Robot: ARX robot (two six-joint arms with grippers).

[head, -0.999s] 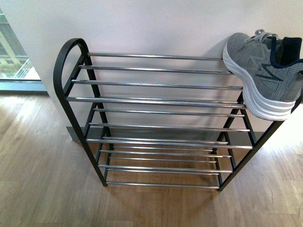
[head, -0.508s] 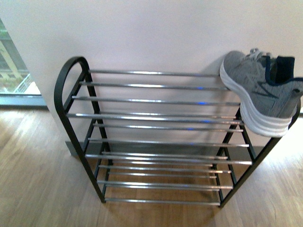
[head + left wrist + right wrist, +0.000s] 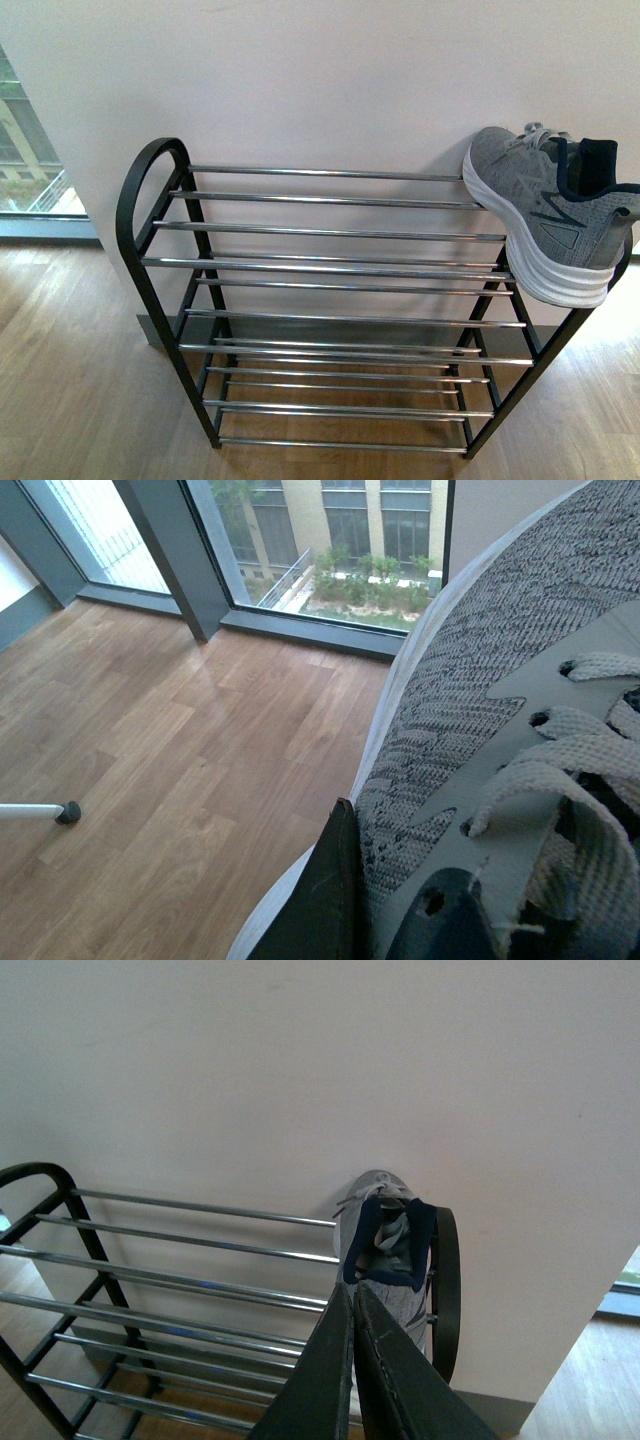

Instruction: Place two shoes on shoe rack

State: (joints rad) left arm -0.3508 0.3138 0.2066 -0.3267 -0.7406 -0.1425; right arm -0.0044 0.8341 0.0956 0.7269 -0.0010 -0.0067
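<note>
The shoe rack (image 3: 330,265), a black frame with chrome rods, stands against a white wall. One grey sneaker (image 3: 545,225) with a white sole lies on its top tier at the right end, heel jutting past the front rod. Neither arm shows in the front view. In the left wrist view my left gripper (image 3: 385,900) is shut on a second grey sneaker (image 3: 480,680), dark fingers (image 3: 325,900) pressed against its knit side near the laces, above the wood floor. My right gripper (image 3: 355,1295) is shut and empty, pointing at the racked sneaker (image 3: 385,1235) and the rack (image 3: 200,1208).
Wood floor (image 3: 70,380) surrounds the rack. A floor-length window (image 3: 25,160) is to the rack's left. In the left wrist view, a dark window frame (image 3: 170,560) and a thin white rod with a black tip (image 3: 40,811) on the floor.
In the front view the rack and the sneaker on it sit lower in the picture than a second ago. The sneaker keeps its place on the top tier.
</note>
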